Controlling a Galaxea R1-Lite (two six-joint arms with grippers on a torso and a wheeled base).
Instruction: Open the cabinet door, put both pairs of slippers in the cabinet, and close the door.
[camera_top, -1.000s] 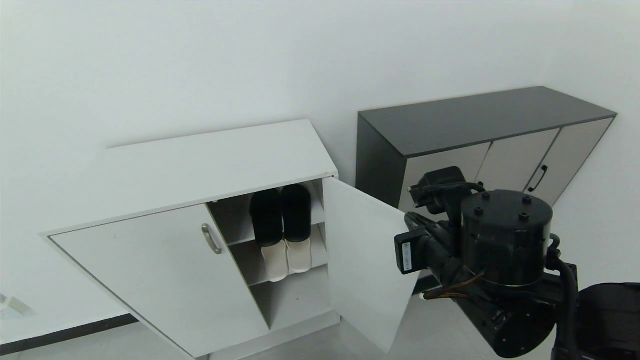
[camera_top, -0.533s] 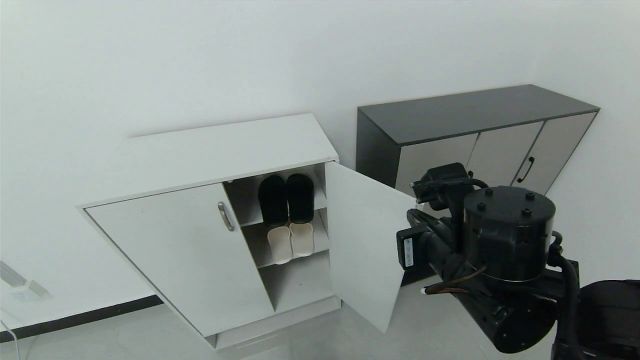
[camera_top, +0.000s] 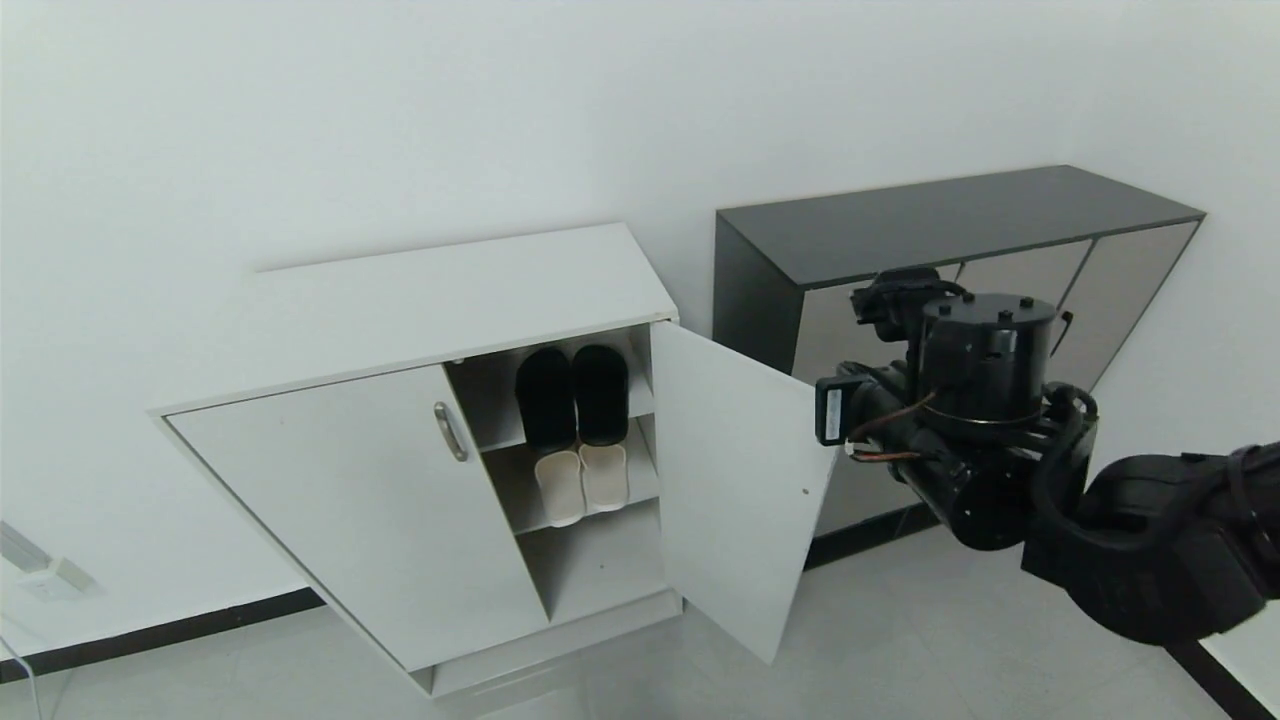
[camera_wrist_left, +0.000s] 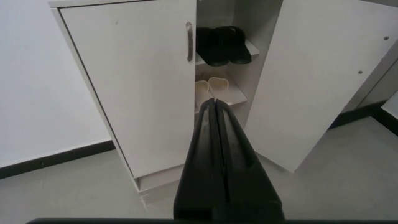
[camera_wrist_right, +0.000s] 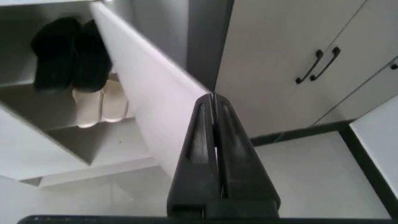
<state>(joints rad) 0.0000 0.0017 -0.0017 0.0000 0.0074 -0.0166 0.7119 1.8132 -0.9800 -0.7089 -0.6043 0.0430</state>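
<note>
White two-door cabinet (camera_top: 450, 290): right door (camera_top: 735, 480) open. Black slipper pair (camera_top: 572, 395) on upper shelf (camera_top: 640, 402), cream pair (camera_top: 582, 482) on shelf below (camera_top: 641, 490). Left tool (camera_wrist_left: 216, 102) pressed together, facing opening. Right tool (camera_wrist_right: 214, 96) pressed together, near door edge.

— Where is the black right arm (camera_top: 1140, 545)?
— Stretched in from the right side, forearm level, its round black wrist joint (camera_top: 985, 350) uppermost.
— And the black two-fingered right gripper (camera_wrist_right: 214, 98)?
— Long fingers pressed flat together, pad to pad.
— The black left gripper (camera_wrist_left: 216, 102)?
— Same: fingers closed against each other, pointing forward.
</note>
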